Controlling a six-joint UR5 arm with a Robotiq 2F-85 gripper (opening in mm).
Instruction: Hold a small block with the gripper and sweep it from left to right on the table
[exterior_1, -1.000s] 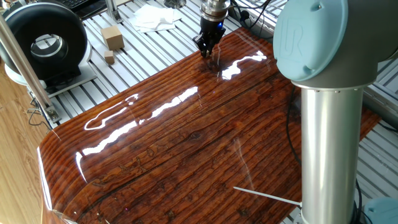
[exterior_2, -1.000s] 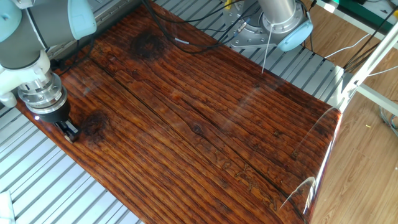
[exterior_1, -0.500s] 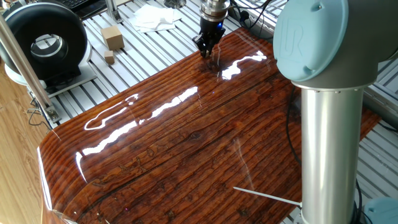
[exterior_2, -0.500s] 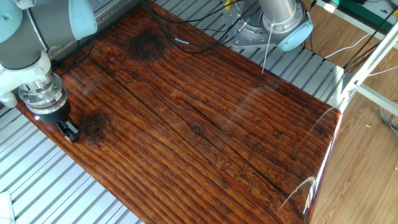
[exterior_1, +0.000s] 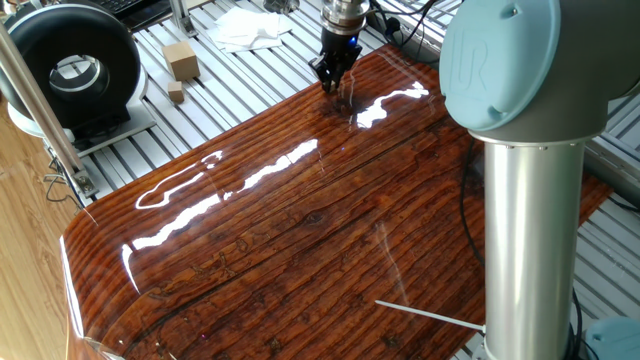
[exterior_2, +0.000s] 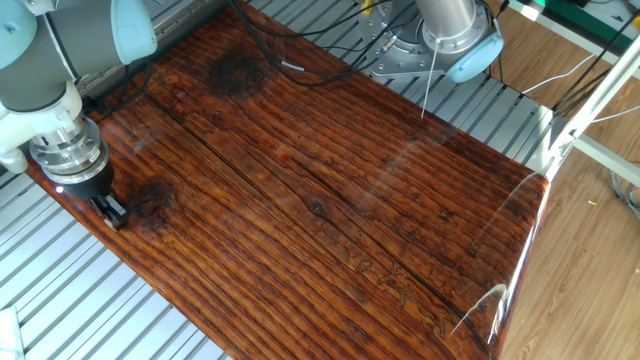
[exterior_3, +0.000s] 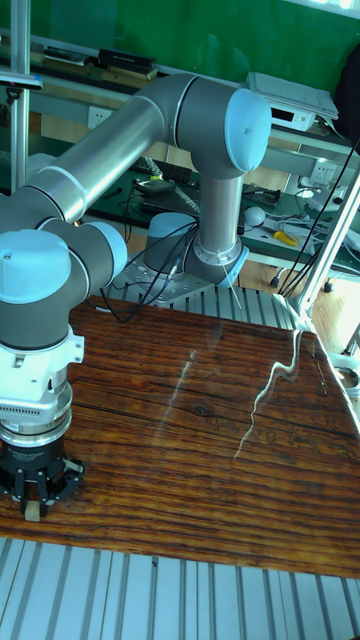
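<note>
My black gripper (exterior_1: 329, 86) stands upright at the far edge of the glossy reddish-brown table (exterior_1: 300, 230), tips down at the board. From the other side, the gripper (exterior_2: 113, 211) is at the table's (exterior_2: 330, 190) left edge, under the silver wrist with its blue light. In the tall view the gripper (exterior_3: 34, 510) is shut on the small block (exterior_3: 33, 511), a sliver of light tan between the fingertips, low over the table (exterior_3: 200, 450). The block is too small to make out in the two wide views.
On the grey slatted base (exterior_2: 150, 310) lie a big tan box (exterior_1: 181, 60), a smaller tan cube (exterior_1: 176, 93), a white cloth (exterior_1: 250, 28) and a black round device (exterior_1: 75, 70). The arm's column (exterior_1: 525, 230) stands front right. Cables (exterior_2: 290, 50) trail over the table's far corner.
</note>
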